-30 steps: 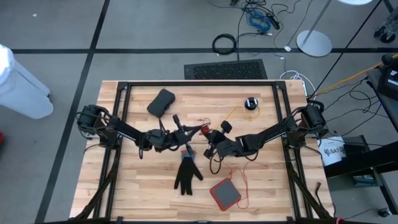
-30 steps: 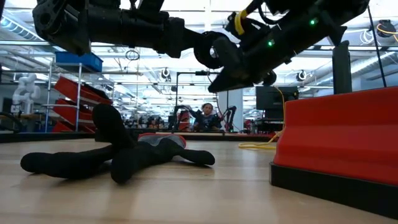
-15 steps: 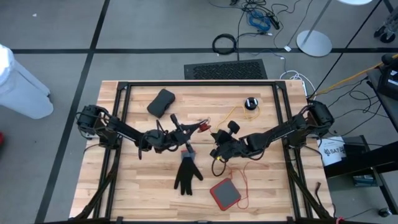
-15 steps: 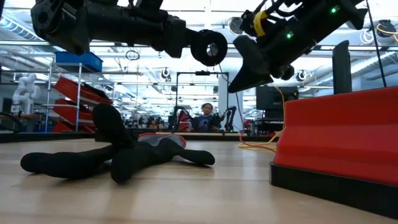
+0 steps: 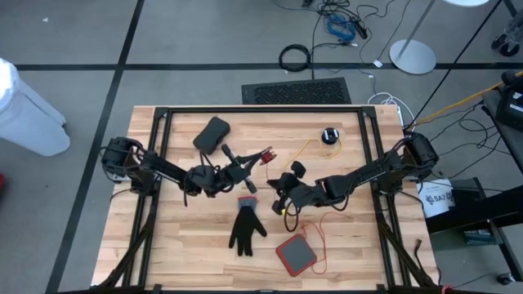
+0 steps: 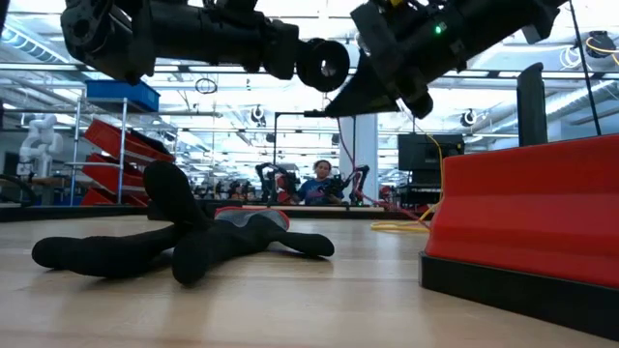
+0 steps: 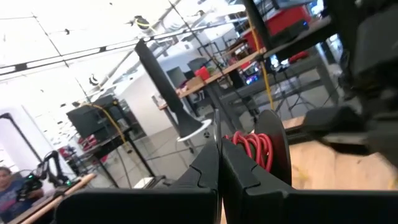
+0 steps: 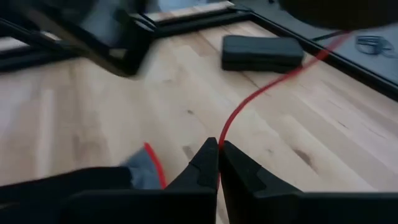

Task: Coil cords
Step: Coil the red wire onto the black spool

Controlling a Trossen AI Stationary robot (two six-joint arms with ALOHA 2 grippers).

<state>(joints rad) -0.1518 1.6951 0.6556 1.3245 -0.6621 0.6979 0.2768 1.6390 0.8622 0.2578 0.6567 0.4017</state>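
Low view first: we are seeing the red box [image 6: 527, 217] nearest, then the black glove [image 6: 179, 237] lying flat on the table [image 5: 188, 245]. Above them we are holding both arms raised mid-table. Our right gripper [image 8: 219, 149] is pinching a thin red cord [image 8: 261, 93] with its fingers together. Our left gripper [image 7: 219, 158] is clamped on a small red coil [image 7: 254, 148]. Farther back, a yellow cord [image 5: 309, 147] is running to a black puck [image 5: 329, 135], with a black case [image 5: 212, 135] near the far-left edge.

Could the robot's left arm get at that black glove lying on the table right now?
Probably yes: the black glove lies uncovered just in front of the left gripper, nothing between them. But that gripper is shut on a red cord, so it isn't free.
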